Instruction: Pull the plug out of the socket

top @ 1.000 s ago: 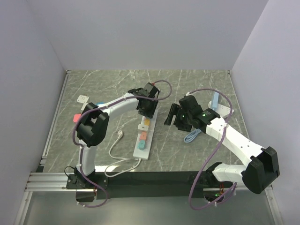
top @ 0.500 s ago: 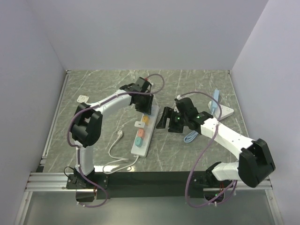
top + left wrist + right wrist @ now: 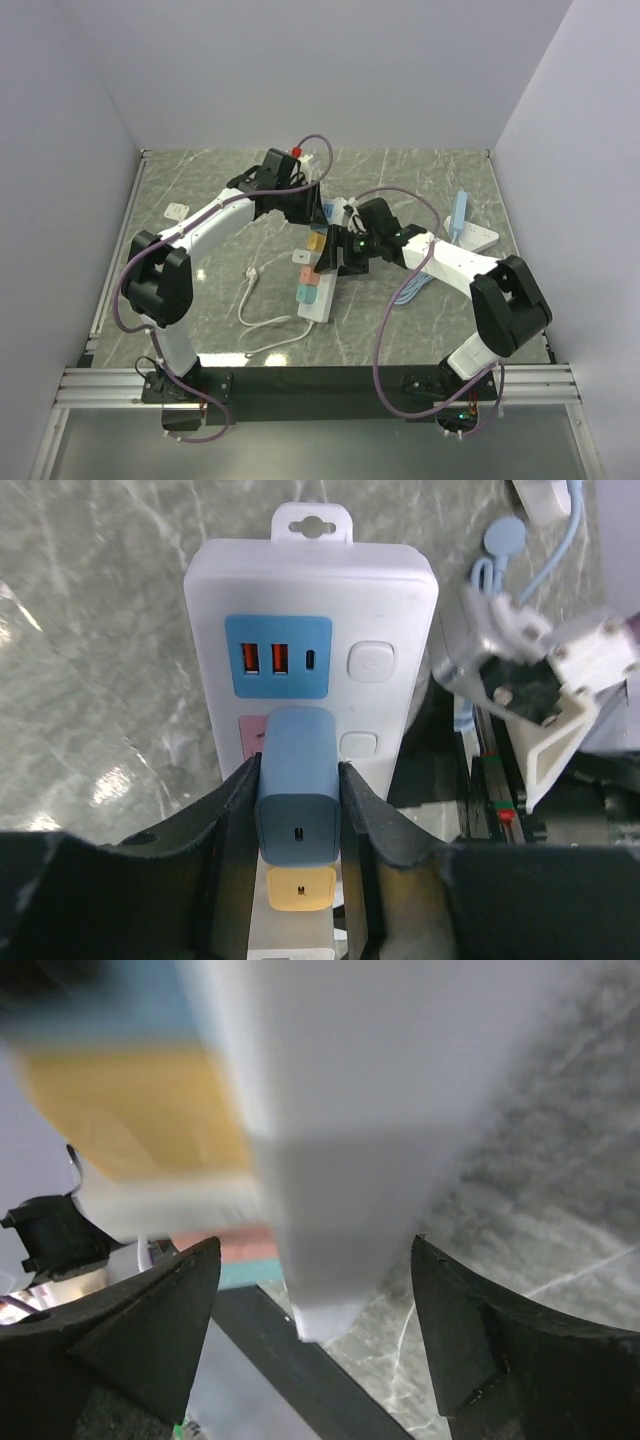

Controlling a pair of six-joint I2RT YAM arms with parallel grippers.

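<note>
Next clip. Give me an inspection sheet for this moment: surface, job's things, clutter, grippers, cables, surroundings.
Surface: grey marbled table, no spills seen.
Job's things: white socket strip is held tilted off the table. The blue plug sits in it beside a yellow plug, with a pink plug and a teal plug farther along.
Clutter: white adapter at the far right, small white item at the left.
Grippers: left gripper is shut on the blue plug. The right gripper straddles the strip; it is not clamping it yet.
Cables: thin white cord looped near the strip, light blue cable by the right arm.
Surroundings: plain walls, nothing else seen.
</note>
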